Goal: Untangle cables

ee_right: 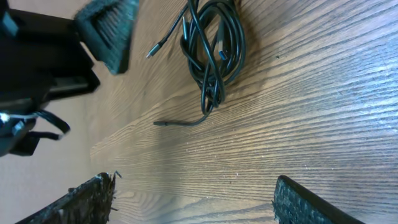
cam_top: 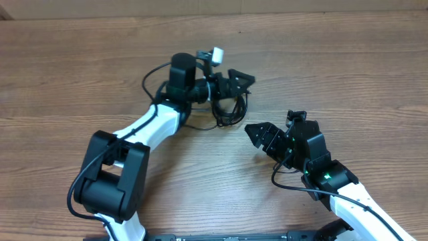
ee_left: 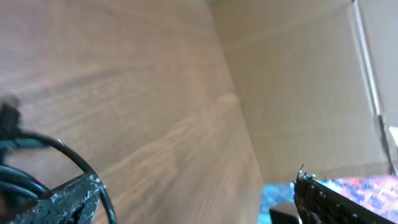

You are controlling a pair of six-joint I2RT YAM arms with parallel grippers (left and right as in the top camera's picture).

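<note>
The cables [cam_top: 229, 110] lie as one coiled black bundle on the wooden table, just below my left gripper [cam_top: 239, 82]. That gripper is open and empty. In the left wrist view a cable loop [ee_left: 78, 163] curves past the tip of the left finger [ee_left: 68, 199], and nothing sits between the jaws of the left gripper [ee_left: 199, 199]. The right wrist view shows the coil [ee_right: 214, 50] with a loose tail [ee_right: 180, 122] and a small plug [ee_right: 155, 50]. My right gripper [ee_right: 196, 196] hangs open in front of it, short of the tail. Overhead, the right gripper [cam_top: 253, 134] sits to the coil's lower right.
The left arm's thicker black wire [cam_top: 152, 79] loops beside its wrist. A white tag [cam_top: 217, 53] sticks up at the left wrist. The left gripper's finger [ee_right: 109, 31] shows at the top left of the right wrist view. The table's far edge [cam_top: 214, 15] runs along the top.
</note>
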